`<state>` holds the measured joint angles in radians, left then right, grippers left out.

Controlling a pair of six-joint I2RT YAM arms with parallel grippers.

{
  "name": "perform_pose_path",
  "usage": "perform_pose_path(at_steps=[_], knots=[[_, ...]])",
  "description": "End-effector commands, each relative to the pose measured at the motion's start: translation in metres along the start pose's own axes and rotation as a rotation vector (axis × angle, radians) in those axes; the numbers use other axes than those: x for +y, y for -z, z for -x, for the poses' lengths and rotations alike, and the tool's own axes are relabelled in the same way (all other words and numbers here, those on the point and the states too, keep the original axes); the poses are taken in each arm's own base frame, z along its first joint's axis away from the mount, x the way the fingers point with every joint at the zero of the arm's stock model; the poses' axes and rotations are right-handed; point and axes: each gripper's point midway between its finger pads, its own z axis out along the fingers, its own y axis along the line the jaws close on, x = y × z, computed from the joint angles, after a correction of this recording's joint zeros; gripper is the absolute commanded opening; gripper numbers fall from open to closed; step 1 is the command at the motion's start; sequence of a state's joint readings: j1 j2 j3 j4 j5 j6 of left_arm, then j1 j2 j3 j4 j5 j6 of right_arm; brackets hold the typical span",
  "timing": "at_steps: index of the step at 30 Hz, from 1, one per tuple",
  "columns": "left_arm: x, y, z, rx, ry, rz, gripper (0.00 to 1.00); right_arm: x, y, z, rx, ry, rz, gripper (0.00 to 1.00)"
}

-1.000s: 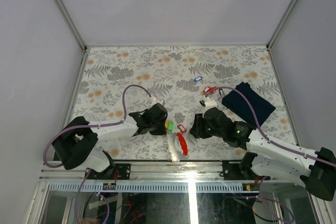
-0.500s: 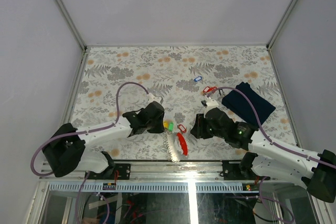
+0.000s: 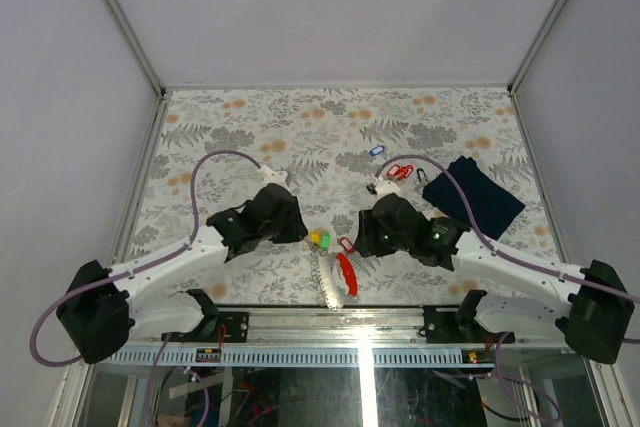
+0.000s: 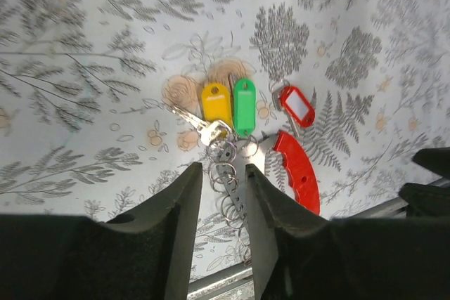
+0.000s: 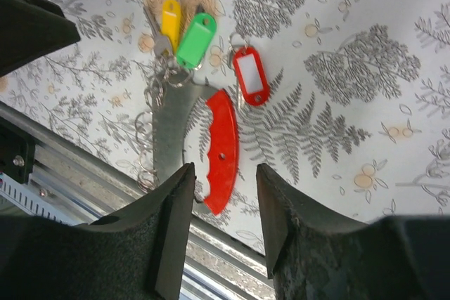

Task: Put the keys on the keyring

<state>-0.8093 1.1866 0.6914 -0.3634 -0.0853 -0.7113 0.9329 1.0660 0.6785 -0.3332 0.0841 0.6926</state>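
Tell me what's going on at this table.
Two robot arms are putting keys on a keyring. The left gripper and right gripper both hang open and empty above the red-handled ring holder. The yellow-tagged key and green-tagged key lie at its rings; whether they are threaded on is unclear. A red-tagged key lies loose beside it, and a blue-tagged key sits farther back.

Bright, even, diffuse light; soft shadows on the table (image 3: pixel 250 117), its pattern sharp.

From high behind, looking down over the whole bench (image 3: pixel 250 127); from both wrists, close, facing down, sharing the green-tagged key (image 4: pixel 244 105) (image 5: pixel 195 40).
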Motion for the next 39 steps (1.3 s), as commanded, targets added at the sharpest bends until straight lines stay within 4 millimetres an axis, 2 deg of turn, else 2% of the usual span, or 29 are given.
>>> perform_pose_path(at_steps=[1, 7, 11, 18, 23, 32, 35, 39], knots=[[0.010, 0.019, 0.019, -0.064, 0.020, 0.012, 0.32, 0.022, -0.006, 0.021, -0.004, 0.000, 0.024, 0.46], [0.024, 0.041, 0.030, -0.109, -0.025, 0.075, 0.34, 0.044, -0.026, 0.017, 0.010, -0.024, 0.022, 0.46], [0.027, 0.050, 0.032, -0.128, -0.040, 0.074, 0.36, 0.058, -0.035, 0.000, 0.064, 0.021, 0.015, 0.46], [0.024, 0.053, 0.033, -0.141, -0.035, 0.051, 0.37, 0.065, -0.041, -0.023, 0.133, 0.082, -0.015, 0.46], [0.023, 0.053, 0.033, -0.150, -0.020, 0.044, 0.37, 0.073, -0.050, -0.012, 0.107, 0.068, -0.023, 0.46], [0.024, 0.050, 0.026, -0.142, 0.058, 0.024, 0.38, 0.089, -0.083, 0.004, 0.072, -0.023, -0.084, 0.45], [0.024, 0.049, 0.022, -0.136, 0.076, 0.015, 0.38, 0.095, -0.091, 0.004, 0.089, -0.038, -0.085, 0.45], [0.026, 0.048, 0.018, -0.127, 0.079, 0.015, 0.38, 0.090, -0.103, -0.008, 0.116, -0.071, -0.114, 0.45]])
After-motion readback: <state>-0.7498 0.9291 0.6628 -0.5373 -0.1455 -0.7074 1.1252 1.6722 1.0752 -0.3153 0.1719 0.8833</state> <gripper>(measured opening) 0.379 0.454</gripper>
